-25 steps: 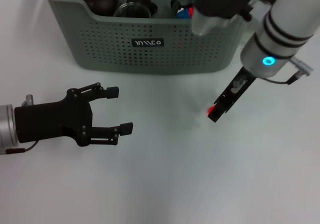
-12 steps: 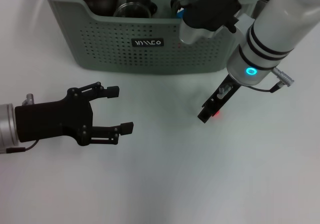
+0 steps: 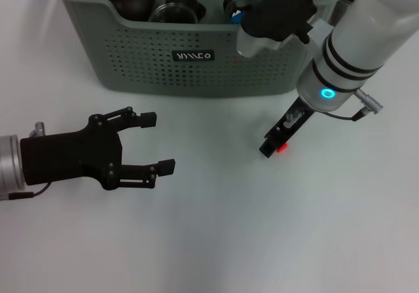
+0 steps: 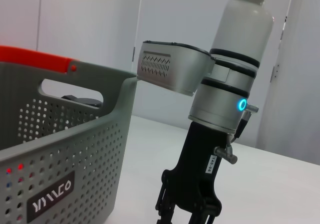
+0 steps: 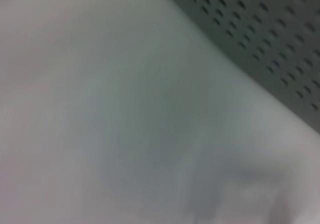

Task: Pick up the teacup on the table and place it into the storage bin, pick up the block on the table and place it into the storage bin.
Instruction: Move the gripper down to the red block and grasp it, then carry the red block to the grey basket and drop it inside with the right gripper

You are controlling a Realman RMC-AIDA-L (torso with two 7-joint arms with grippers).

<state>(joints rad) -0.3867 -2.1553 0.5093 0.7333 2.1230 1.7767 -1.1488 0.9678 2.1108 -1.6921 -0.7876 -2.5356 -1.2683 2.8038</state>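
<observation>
The storage bin (image 3: 131, 57) stands at the far side of the table, grey-green with perforated walls; it also shows in the left wrist view (image 4: 60, 159) and the right wrist view (image 5: 265, 29). Dark round vessels (image 3: 177, 5) lie inside it, and I cannot tell which is the teacup. A small red block (image 3: 283, 149) peeks out on the table in front of the bin's right end. My right gripper (image 3: 272, 148) points down at the table right against it, hiding most of it. My left gripper (image 3: 158, 142) hovers open and empty at the left.
A blue and red item (image 3: 241, 15) lies in the bin under the right arm's wrist. The right arm (image 4: 225, 94) rises steeply beside the bin's right end. Bare white table (image 3: 229, 241) stretches across the near side.
The right gripper has shifted left along the table; the red block showed at its left side a second ago and now shows at its right. The left arm has not moved.
</observation>
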